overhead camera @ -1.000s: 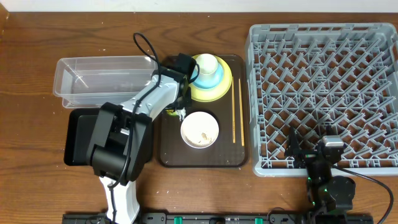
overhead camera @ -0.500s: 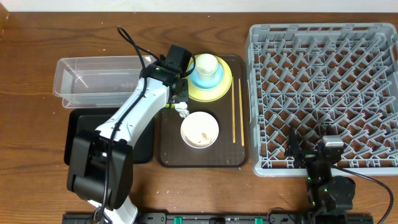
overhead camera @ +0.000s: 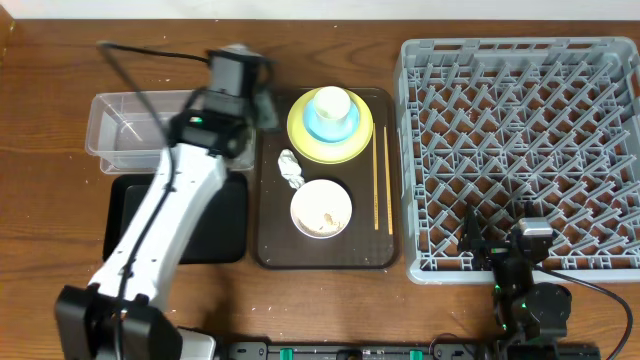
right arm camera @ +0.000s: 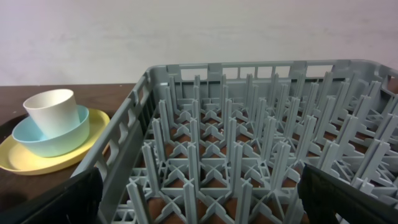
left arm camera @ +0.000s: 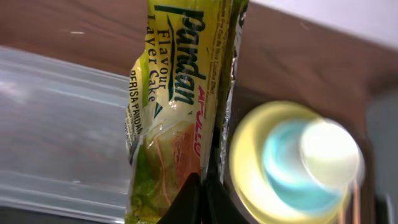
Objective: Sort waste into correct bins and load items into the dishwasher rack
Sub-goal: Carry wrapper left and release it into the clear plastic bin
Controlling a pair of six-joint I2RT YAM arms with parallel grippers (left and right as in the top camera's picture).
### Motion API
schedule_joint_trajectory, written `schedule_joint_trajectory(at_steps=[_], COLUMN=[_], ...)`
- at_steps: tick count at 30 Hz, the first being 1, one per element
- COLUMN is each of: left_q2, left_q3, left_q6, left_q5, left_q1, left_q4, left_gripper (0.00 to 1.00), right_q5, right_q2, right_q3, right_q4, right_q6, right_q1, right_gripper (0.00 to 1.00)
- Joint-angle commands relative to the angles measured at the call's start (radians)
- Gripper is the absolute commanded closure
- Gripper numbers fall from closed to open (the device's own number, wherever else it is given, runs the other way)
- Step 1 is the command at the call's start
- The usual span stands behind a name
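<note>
We hold the snack wrapper (left arm camera: 180,106) pinched by one end in the left gripper (left arm camera: 202,196), jaws clamped tight on it. The wrapper hangs at the right end of the clear tub (overhead camera: 125,135), between the tub and the yellow plate (overhead camera: 295,132).

We judge the wrapper very light, limp and crinkly, with a slick film that can slip from a weak pinch. Grip a flat sealed end across its width, not the puffed middle. It is not fragile, so firm pressure is safe.

The right gripper (overhead camera: 500,245) rests spread wide and empty at the near edge of the dishwasher rack (overhead camera: 520,60).
</note>
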State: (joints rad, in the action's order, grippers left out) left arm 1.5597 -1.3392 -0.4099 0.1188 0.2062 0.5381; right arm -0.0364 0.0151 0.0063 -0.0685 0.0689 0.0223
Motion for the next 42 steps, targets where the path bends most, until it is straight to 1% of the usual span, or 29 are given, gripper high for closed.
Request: schedule_joint_trajectory(at_steps=[1,6,10,18,21,23,25,29,32,34,36,39,40,41,42], left_q2=[0.018,0.056,0.105,0.244,0.267,0.268,0.267,0.245,0.201,0.147,0.078,-0.01,-0.039,-0.06,-0.082], left_q3=[0.0,0.0,0.0,0.0,0.0,0.0,0.0,0.0,0.0,0.0,0.0,0.0,0.0,0.0,0.0], left_q6=[-0.149,-0.356,-0.48,-0.494,-0.494,-0.494,-0.494,-0.493,-0.489,-0.481,-0.478,-0.47,-0.439,-0.406,-0.369], left_q5=[0.055,0.055,0.054,0.054,0.054,0.054,0.05,0.05,0.032,-0.025,-0.117,-0.283,-0.344,-0.391,-0.429], left_q1=[-0.087,-0.223,-0.293,-0.329,-0.331,-0.33,-0.33,-0.33,-0.33,-0.33,-0.33,-0.33,-0.33,-0.329,-0.326], left_q4=[0.002,-0.018,-0.021,-0.065,-0.081,-0.09,-0.103,-0.106,-0.106,-0.106,-0.084,-0.014,0.018,0.048,0.085], left_gripper=[0.94,0.94,0.94,0.93,0.92,0.86,0.59,0.44,0.27,0.15,0.12,0.12,0.12,0.16,0.24], right_q5=[0.002,0.003,0.003,0.002,0.002,0.002,0.002,0.002,0.002,0.002,0.003,0.003,0.003,0.002,0.003], right_q2=[-0.001,-0.001,-0.001,-0.001,-0.001,-0.001,-0.001,-0.001,-0.001,-0.001,-0.001,-0.001,-0.001,-0.001,-0.001], right_q3=[-0.001,-0.001,-0.001,-0.001,-0.001,-0.001,-0.001,-0.001,-0.001,-0.001,-0.001,-0.001,-0.001,-0.001,-0.001], right_q4=[-0.004,-0.004,-0.004,-0.004,-0.004,-0.004,-0.004,-0.004,-0.004,-0.004,-0.005,-0.004,-0.005,-0.004,-0.005], right_q6=[0.013,0.013,0.013,0.013,0.013,0.013,0.013,0.013,0.013,0.013,0.013,0.013,0.013,0.013,0.013], right_q1=[-0.009,-0.009,-0.009,-0.009,-0.009,-0.009,-0.009,-0.009,-0.009,-0.009,-0.009,-0.009,-0.009,-0.009,-0.009], right_gripper=[0.01,0.01,0.01,0.01,0.01,0.01,0.01,0.01,0.01,0.01,0.01,0.01,0.01,0.01,0.01])
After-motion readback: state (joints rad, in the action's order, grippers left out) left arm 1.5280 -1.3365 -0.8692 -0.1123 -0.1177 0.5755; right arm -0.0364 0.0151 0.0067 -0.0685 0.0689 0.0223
